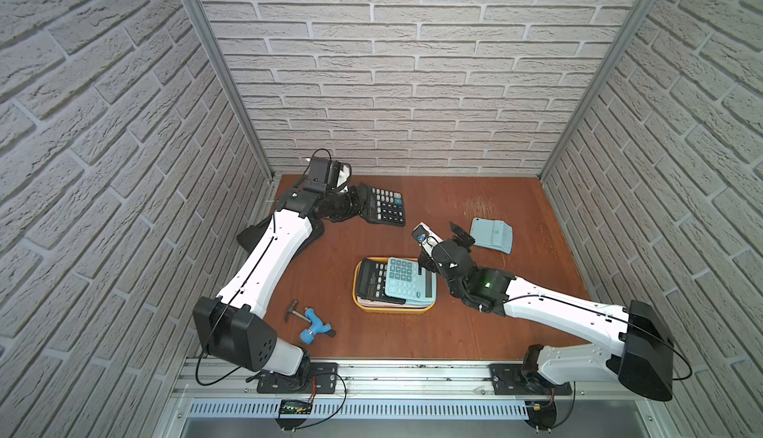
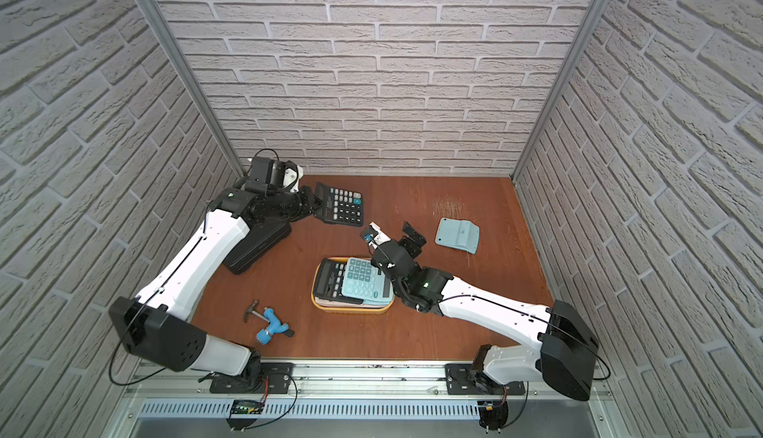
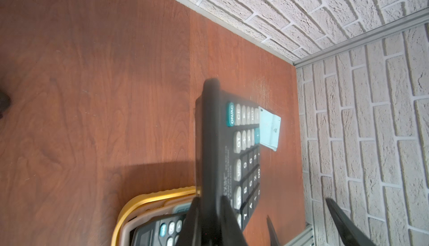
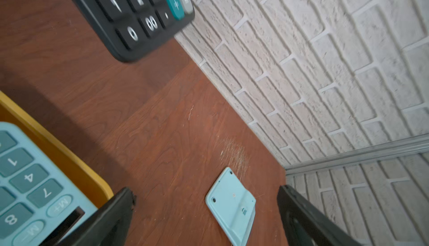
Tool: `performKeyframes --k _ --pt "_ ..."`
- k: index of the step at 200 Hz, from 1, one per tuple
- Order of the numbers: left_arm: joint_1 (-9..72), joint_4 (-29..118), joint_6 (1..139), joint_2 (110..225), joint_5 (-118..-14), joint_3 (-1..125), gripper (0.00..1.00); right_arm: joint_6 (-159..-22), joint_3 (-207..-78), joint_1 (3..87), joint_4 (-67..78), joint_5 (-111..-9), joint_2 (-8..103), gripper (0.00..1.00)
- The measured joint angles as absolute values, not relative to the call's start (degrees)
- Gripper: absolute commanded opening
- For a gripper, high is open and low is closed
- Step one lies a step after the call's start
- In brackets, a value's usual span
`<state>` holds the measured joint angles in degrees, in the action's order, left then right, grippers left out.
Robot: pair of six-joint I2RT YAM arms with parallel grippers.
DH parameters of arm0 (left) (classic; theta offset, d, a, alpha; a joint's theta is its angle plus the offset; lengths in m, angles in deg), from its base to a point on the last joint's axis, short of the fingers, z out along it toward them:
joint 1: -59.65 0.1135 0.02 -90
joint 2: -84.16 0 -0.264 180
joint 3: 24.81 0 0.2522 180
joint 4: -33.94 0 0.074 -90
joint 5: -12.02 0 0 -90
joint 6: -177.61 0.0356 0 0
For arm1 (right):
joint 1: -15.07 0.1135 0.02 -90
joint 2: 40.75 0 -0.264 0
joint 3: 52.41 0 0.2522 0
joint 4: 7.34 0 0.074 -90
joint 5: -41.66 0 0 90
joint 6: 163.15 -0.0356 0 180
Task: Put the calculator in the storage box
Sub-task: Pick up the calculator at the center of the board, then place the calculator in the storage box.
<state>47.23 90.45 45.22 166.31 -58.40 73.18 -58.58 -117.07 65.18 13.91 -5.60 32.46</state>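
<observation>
Calculator (image 1: 386, 206) lifted at the far left of the table (image 1: 454, 332), edge pinched in the left gripper (image 1: 361, 206); crowded storage box (image 1: 396, 311) mid-table, apart. Left wrist view: jaws tight on it, so carrying it right and nearer comes next, I judge. Right wrist view: right gripper (image 4: 206, 189) gapes empty beside the box.

Bright even light, soft shadows; black calculator (image 4: 130, 17) blurred in wrist views.
</observation>
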Motion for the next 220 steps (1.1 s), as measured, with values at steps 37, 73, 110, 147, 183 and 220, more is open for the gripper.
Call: performKeyframes --k 37,73,110,147,183,220 --pt "47.97 90.60 49.26 161.94 -54.49 66.99 0.00 -71.91 -116.24 55.69 23.85 -19.02 27.91 1.00" --pt "48.15 89.51 50.01 156.91 -50.45 57.90 0.00 -80.83 -116.06 45.70 28.99 -32.11 24.17 1.00" --pt "48.13 87.12 48.72 151.78 -45.64 50.01 0.00 -87.67 -113.29 35.80 29.56 -46.16 23.73 1.00" --pt "48.04 84.35 47.23 148.17 -42.78 45.03 0.00 -91.93 -109.24 29.31 29.36 -56.09 23.45 0.99" --pt "47.58 80.98 45.04 145.94 -41.68 39.06 0.00 -93.81 -107.41 26.73 28.20 -61.81 23.43 0.99" --pt "47.08 77.55 42.40 144.50 -41.55 33.16 0.00 -94.34 -106.93 25.22 27.33 -64.68 23.19 0.99"
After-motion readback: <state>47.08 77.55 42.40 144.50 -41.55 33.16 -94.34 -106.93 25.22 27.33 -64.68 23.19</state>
